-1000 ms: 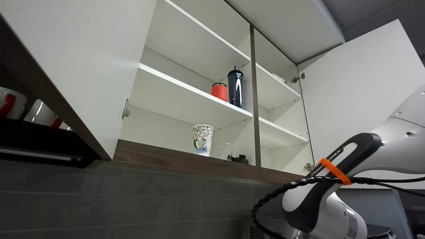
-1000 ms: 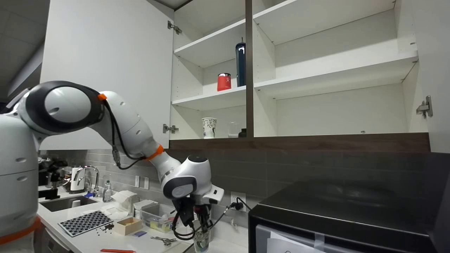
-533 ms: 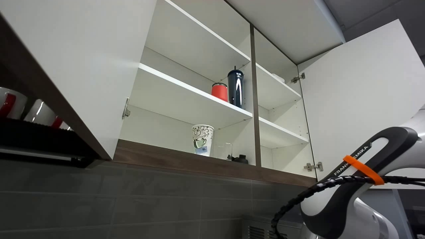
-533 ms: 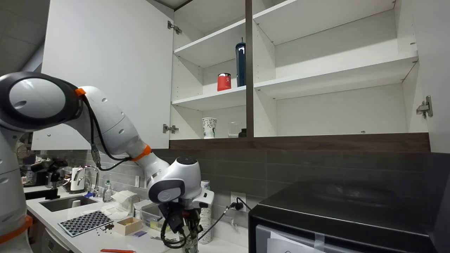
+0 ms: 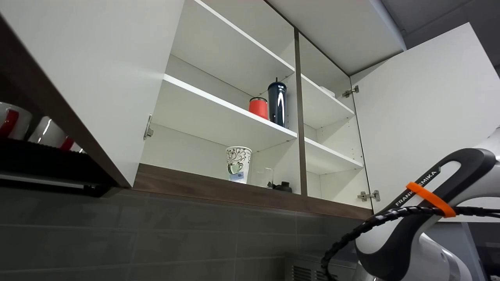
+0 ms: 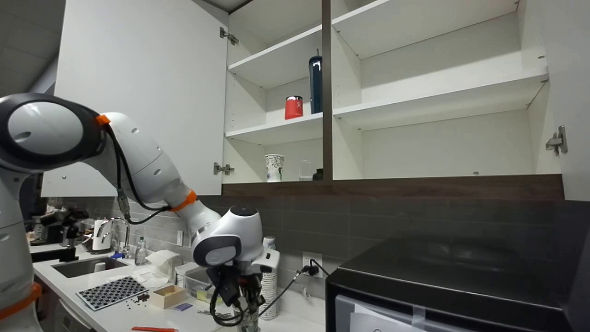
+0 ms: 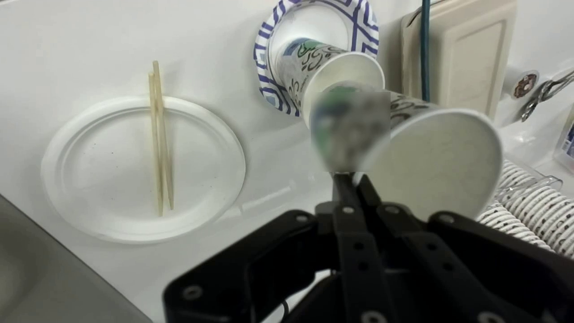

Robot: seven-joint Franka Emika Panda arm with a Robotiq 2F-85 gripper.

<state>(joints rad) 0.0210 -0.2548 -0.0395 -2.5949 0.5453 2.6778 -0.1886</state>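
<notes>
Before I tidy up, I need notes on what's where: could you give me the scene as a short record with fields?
Held: white, swirl-printed paper cup, pinched near its rim by the black gripper
Close by: matching paper cup standing on a round, blue-and-white paper plate
Apart: two slim, pale wooden chopsticks across a plain white plate
Middle shelf: short red tumbler and tall dark-blue tumbler
Overhead: white cabinet doors, standing open in both exterior views

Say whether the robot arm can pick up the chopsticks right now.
No: the gripper is pinched on a paper cup. Otherwise, nothing visible covers the chopsticks on the white plate.
</notes>
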